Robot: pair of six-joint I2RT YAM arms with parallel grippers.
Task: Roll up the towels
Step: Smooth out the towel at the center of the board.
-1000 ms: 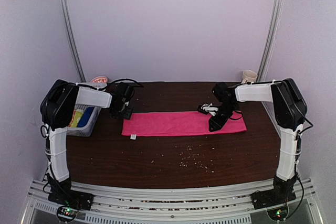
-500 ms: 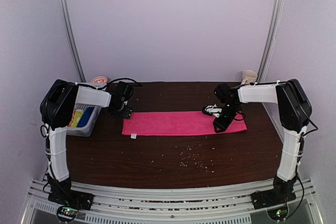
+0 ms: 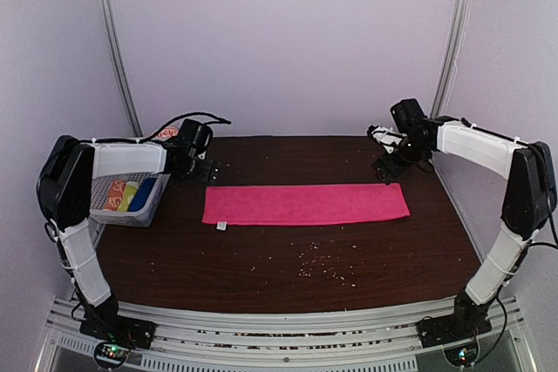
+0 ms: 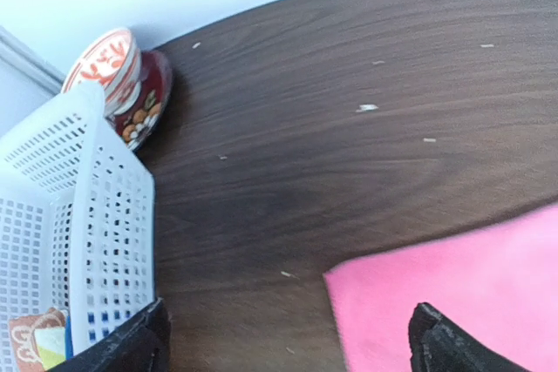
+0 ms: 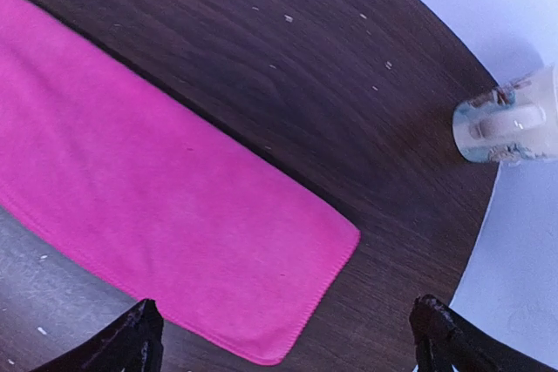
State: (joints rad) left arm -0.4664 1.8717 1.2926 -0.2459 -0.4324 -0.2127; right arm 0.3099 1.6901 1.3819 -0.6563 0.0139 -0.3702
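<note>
The pink towel (image 3: pixel 305 204) lies flat and spread lengthwise across the middle of the dark table. My left gripper (image 3: pixel 200 169) hangs open just behind its left end; the left wrist view has the towel's corner (image 4: pixel 453 294) under my left gripper (image 4: pixel 288 348), with nothing between the jaws. My right gripper (image 3: pixel 389 165) stands open above and behind the right end, and that end of the towel (image 5: pixel 157 198) lies below my right gripper (image 5: pixel 288 339). An orange patterned towel (image 4: pixel 33 342) sits inside the white basket (image 4: pixel 96 215).
The white lattice basket (image 3: pixel 138 213) stands at the left edge with coloured cloths in it. A red and white cup (image 4: pixel 122 76) lies behind it. A cream mug (image 5: pixel 510 119) sits at the back right corner. Crumbs (image 3: pixel 318 263) dot the front of the table.
Both grippers opened wide and drew back off the pink towel's ends. The right arm swung toward the back right; the left shifted slightly back. The towel stays flat.
</note>
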